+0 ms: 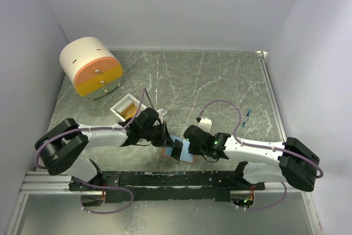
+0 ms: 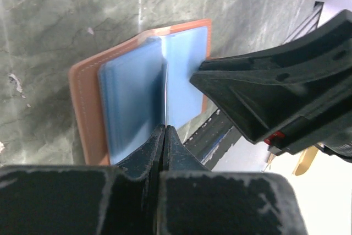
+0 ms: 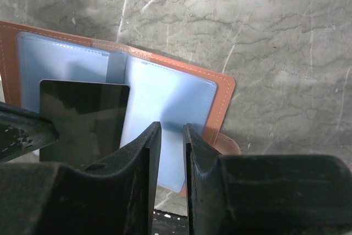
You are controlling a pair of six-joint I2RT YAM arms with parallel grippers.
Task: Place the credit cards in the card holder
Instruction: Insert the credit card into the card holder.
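**Top view.** We see a grey-green marbled table (image 1: 220, 81) enclosed by plain white walls (image 1: 165, 9). At the back left stands a round cream-and-orange drawer unit (image 1: 91, 69). Nearer to us, a small white open box (image 1: 116, 107) holds what we take for yellow-tan credit cards (image 1: 130, 111), too small to count. Both arms meet near the front edge over the card holder (image 1: 190, 157), a small folding wallet with a salmon-brown cover and pale blue lining, lying open on the table. The left gripper (image 1: 168, 142) holds a thin glossy rectangular dark card (image 1: 177, 149) over it. The right gripper (image 1: 188, 142) is at the holder's other side.

**Left wrist view.** The left jaws are pinched tight on the dark card (image 2: 165, 97), seen edge-on as a pale sliver. It stands upright along the holder's fold, between a sheaf of translucent blue sleeves and the flat right-hand page. The right gripper's black tip sits against that page.

**Right wrist view.** The blue pockets look smooth and the brown rim is stitched. A small brown tab (image 3: 228, 144) pokes out at the lower right. The dark card overlaps the left page, and we cannot tell whether its edge has entered a pocket. The right jaws stand nearly together, with a narrow slit between them. We cannot tell whether they nip the holder's edge or only press on it.

**Progress.** We judge the task barely begun. 1 card is at the holder but not seated, and no card shows in any pocket. The rest seem to wait in the box.
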